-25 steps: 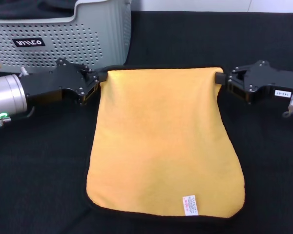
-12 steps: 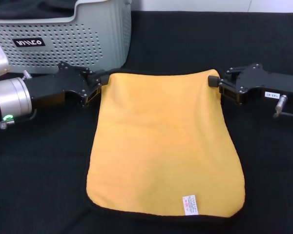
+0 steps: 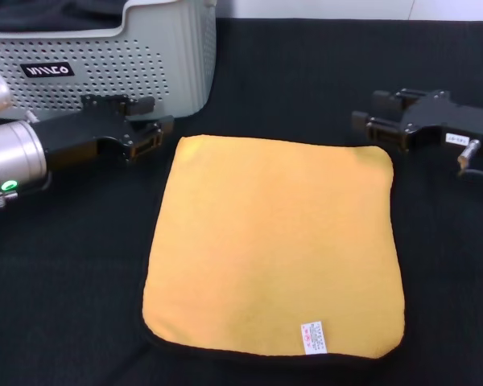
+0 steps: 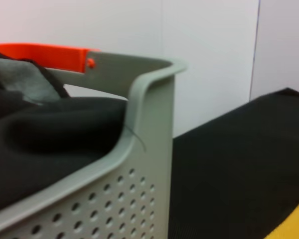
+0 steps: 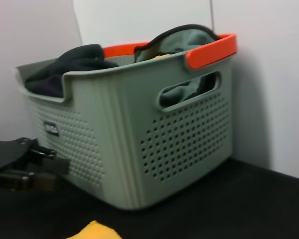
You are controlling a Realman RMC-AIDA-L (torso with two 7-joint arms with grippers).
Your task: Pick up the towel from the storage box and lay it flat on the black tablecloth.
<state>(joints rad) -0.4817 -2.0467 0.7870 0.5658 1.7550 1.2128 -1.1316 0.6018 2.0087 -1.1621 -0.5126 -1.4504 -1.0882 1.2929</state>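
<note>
The towel point(image 3: 274, 241) lies flat, yellow-orange side up, on the black tablecloth point(image 3: 64, 281), its white tag point(image 3: 314, 338) near the front edge. My left gripper point(image 3: 157, 115) is open and empty, just off the towel's far left corner. My right gripper point(image 3: 364, 110) is open and empty, just off the far right corner. The storage box point(image 3: 145, 56) stands at the back left, right behind the left gripper. A towel corner shows in the left wrist view point(image 4: 294, 224) and in the right wrist view point(image 5: 94, 231). The left gripper also shows in the right wrist view point(image 5: 25, 164).
Dark fabric point(image 5: 70, 59) and grey cloth fill the storage box point(image 5: 139, 139), which has orange handles point(image 5: 212, 50). A white wall point(image 4: 214, 50) rises behind the table. The box wall point(image 4: 144, 149) is close to my left wrist.
Both grippers have let go of the towel's far corners and drawn apart. The far edge has dropped, and the towel now lies flat.
</note>
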